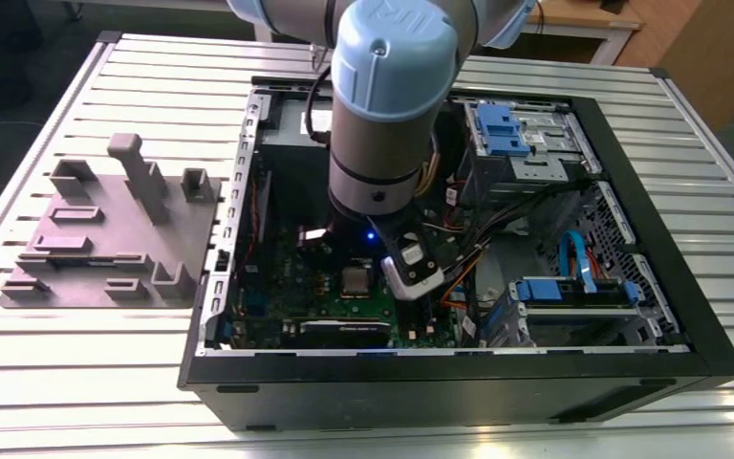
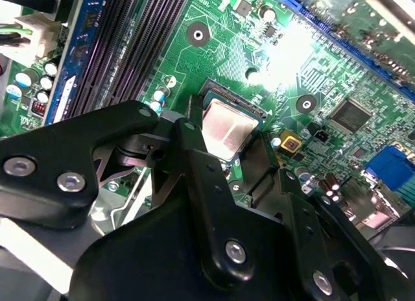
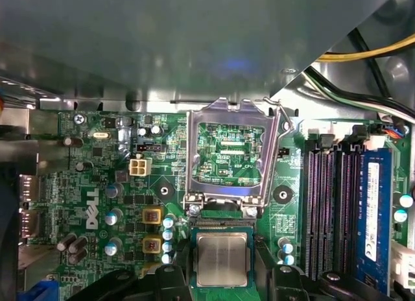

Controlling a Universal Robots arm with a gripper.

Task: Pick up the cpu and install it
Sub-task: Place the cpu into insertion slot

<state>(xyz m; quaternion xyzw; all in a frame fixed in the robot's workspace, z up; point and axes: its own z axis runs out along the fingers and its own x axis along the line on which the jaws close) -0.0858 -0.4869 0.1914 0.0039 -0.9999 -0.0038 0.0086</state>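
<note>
Pincer (image 2: 228, 144): at lower centre of the second wrist view, narrowed onto the cpu (image 2: 227, 127). Its black fingers (image 2: 192, 135) lie against two opposite edges of the chip, which it appears to be gripping.

The cpu (image 3: 222, 259): at bottom centre of the first wrist view, level and square over the socket. Whether it is fully seated or a little above the contacts cannot be told.

Socket frame (image 3: 192, 158): hinged open just above the chip in that frame, with bare green board visible through it.

Motherboard (image 3: 97, 184): fills the middle of the frame. The memory slots (image 3: 324, 204) lie to the right, well clear of the pincer.

Computer case (image 1: 469, 378): lies open on the slatted bench (image 1: 74, 382). The arm (image 1: 386, 115) reaches down into its centre, and a grey fixture block (image 1: 112, 249) sits at left.

Assessment: the pick is done and the placing step is in hand. Seating calls for the chip flat and its edges true to the socket, with no sideways drag.
</note>
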